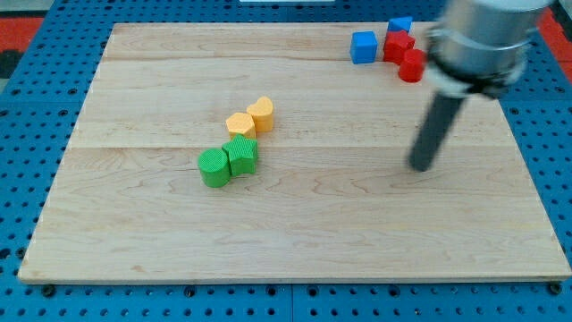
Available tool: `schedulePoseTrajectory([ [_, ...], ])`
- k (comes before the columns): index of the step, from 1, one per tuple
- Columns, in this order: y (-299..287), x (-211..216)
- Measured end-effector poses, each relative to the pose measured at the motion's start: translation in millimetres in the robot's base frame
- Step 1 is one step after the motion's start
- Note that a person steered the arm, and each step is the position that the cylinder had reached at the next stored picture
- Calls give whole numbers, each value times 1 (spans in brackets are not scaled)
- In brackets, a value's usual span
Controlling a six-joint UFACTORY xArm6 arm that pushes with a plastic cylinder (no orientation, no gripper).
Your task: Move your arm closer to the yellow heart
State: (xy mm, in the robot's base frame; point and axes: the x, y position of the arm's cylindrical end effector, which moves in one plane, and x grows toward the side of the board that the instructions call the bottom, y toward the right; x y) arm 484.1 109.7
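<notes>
Yellow heart (261, 114) sits left of the wooden table's (357, 233) centre, touching a yellow block (240, 124); its pointing is unclear. My tip (420, 167), a jawless rod, touches nothing, well right.

We scan the wooden board (295, 224), the coloured blocks and the blue pegboard (36, 107) around it, and we find no text, label, brand, number or sign to read.
</notes>
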Motion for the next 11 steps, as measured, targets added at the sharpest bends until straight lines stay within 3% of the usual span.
schedulePoseTrajectory([
  [1,-94,11],
  [2,-110,11],
  [9,-116,-49],
  [11,-128,-142],
])
